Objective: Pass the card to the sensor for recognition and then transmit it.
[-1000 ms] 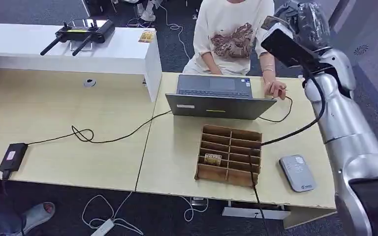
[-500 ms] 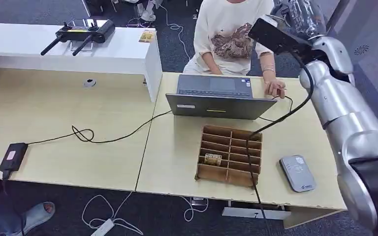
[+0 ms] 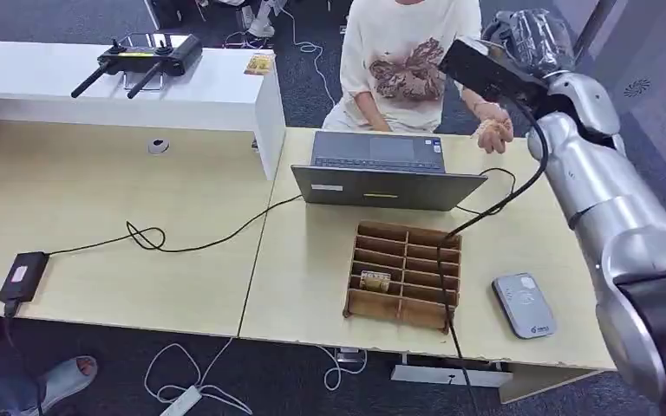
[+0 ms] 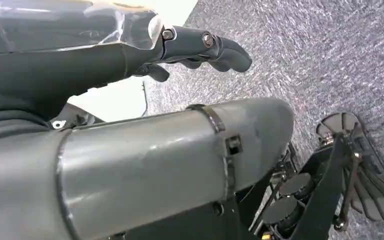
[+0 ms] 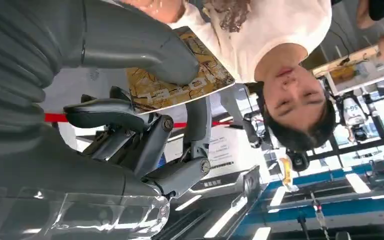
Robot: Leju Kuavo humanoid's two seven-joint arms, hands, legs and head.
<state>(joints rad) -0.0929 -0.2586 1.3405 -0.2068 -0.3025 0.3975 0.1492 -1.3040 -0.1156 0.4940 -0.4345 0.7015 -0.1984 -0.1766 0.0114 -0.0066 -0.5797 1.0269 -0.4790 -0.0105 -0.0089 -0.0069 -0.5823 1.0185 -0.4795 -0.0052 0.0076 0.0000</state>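
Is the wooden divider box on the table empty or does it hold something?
Not empty. The wooden divider box holds one gold card in a left compartment; the other compartments look empty.

Wooden desk (image 3: 95,199) with laptop (image 3: 381,173), divided tray (image 3: 405,274), sensor (image 3: 525,304).

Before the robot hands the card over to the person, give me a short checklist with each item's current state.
1. Card held: ok, pinched between the thumb and fingers of the right hand.
2. Right hand raised toward the person: ok, held up beyond the laptop.
3. Person's hand ready to take it: ok, lifted off the desk, near the robot's arm.
4. Card read by the sensor: cannot tell.
5. Left hand out of the way: ok, hanging down over the floor, fingers extended.
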